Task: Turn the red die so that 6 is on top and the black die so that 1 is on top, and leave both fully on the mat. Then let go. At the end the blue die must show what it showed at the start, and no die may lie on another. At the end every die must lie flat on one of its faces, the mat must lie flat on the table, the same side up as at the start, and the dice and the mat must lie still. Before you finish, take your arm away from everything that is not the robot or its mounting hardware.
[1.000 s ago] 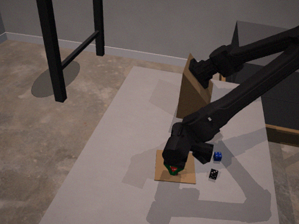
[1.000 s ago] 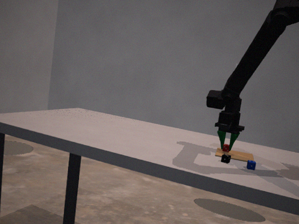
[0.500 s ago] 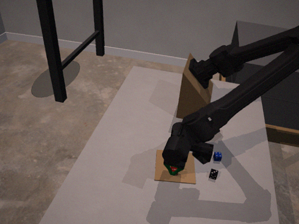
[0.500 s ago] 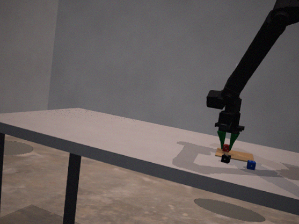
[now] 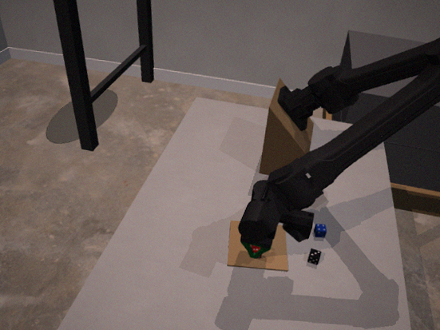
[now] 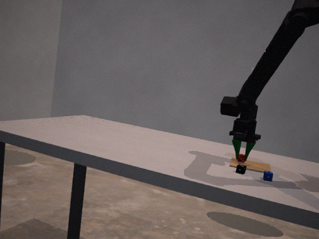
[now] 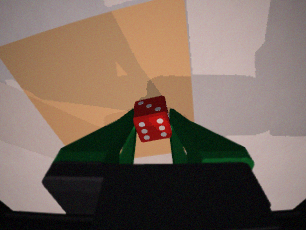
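My gripper with green fingers is shut on the red die and holds it just above the tan mat. The die is slightly tilted; the face towards the wrist camera shows six pips. In the top view the gripper hangs over the mat, and the red die is mostly hidden by the wrist. In the exterior view the red die sits between the fingertips over the mat. The black die and the blue die lie on the table right of the mat.
A tan wedge-shaped block stands at the back of the table behind the arm. A dark cabinet is at the far right. A black frame stands on the floor to the left.
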Action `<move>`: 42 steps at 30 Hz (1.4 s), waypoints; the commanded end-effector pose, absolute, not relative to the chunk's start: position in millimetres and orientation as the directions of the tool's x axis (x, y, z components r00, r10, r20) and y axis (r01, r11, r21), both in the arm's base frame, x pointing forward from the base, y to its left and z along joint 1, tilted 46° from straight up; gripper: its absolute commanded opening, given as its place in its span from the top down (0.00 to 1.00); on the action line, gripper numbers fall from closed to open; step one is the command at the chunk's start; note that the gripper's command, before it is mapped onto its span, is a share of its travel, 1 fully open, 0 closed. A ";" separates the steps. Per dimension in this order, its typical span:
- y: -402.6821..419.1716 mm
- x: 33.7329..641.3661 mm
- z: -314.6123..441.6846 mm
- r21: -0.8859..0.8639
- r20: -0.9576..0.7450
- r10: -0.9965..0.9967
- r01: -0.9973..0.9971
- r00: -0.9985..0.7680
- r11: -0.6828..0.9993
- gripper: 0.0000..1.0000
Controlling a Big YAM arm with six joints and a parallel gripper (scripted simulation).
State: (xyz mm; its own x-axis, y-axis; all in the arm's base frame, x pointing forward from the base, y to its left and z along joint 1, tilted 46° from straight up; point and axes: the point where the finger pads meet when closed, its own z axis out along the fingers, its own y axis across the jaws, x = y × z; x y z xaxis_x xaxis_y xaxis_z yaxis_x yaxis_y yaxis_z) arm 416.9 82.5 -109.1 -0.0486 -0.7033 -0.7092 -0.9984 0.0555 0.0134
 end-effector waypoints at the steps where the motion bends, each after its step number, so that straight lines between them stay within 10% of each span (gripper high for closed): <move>1: 67.5 435.8 -105.1 -0.018 -0.711 -0.701 -0.995 -0.055 0.097 0.80; 42: 78.9 432.5 -107.0 -0.013 -0.711 -0.702 -0.997 -0.044 0.076 0.80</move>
State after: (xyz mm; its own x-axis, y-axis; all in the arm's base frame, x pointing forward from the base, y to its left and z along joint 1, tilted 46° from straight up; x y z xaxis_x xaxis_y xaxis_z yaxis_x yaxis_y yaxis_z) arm 418.0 82.4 -110.7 -0.0501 -0.7034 -0.7090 -0.9982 0.0597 0.0113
